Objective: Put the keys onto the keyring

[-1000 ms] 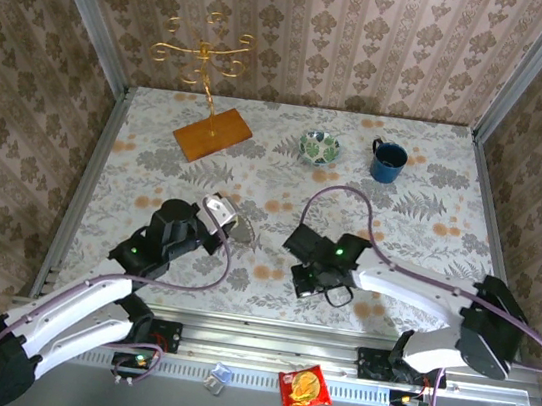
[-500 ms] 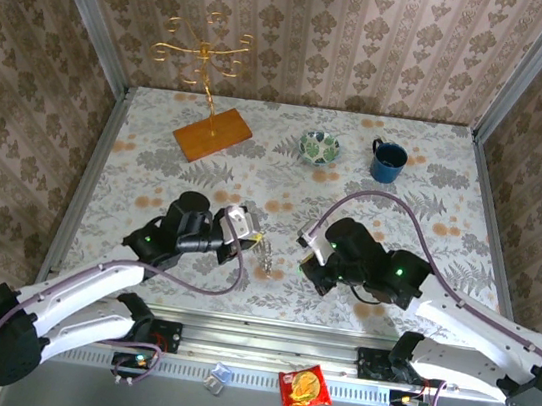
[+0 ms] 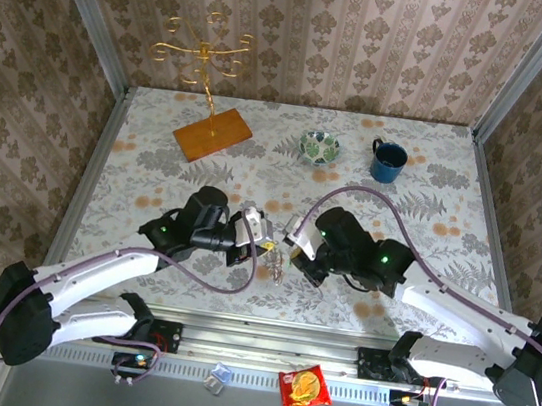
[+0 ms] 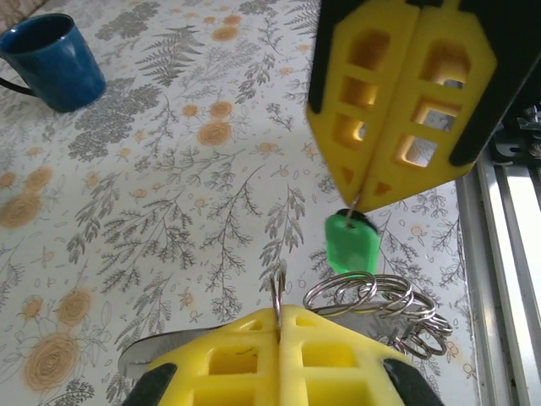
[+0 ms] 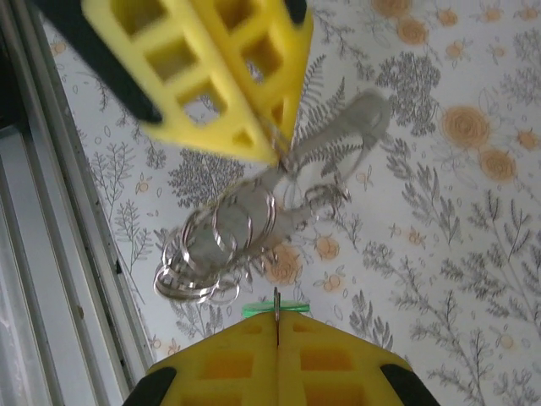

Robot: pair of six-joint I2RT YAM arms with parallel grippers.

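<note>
While left gripper (image 4: 279, 309) pinches tangled silver wire keyrings (image 4: 372, 300), right gripper (image 5: 276, 318) clamps green plastic-headed key (image 4: 348, 244) to their right.

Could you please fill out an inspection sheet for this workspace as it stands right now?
Surface: floral table, flat, no spills seen.
Job's things: keyring, a bunch of linked rings, and green key; both are held off the table, close together, seemingly not joined.
Clutter: blue mug, bowl and wooden-based gold stand at the far side; snack packet on the front ledge.
Grippers: left gripper, jaws shut on keyring; right gripper, jaws shut on green key.
Cables: purple cables loop over both arms.
Surroundings: patterned walls on three sides.
</note>
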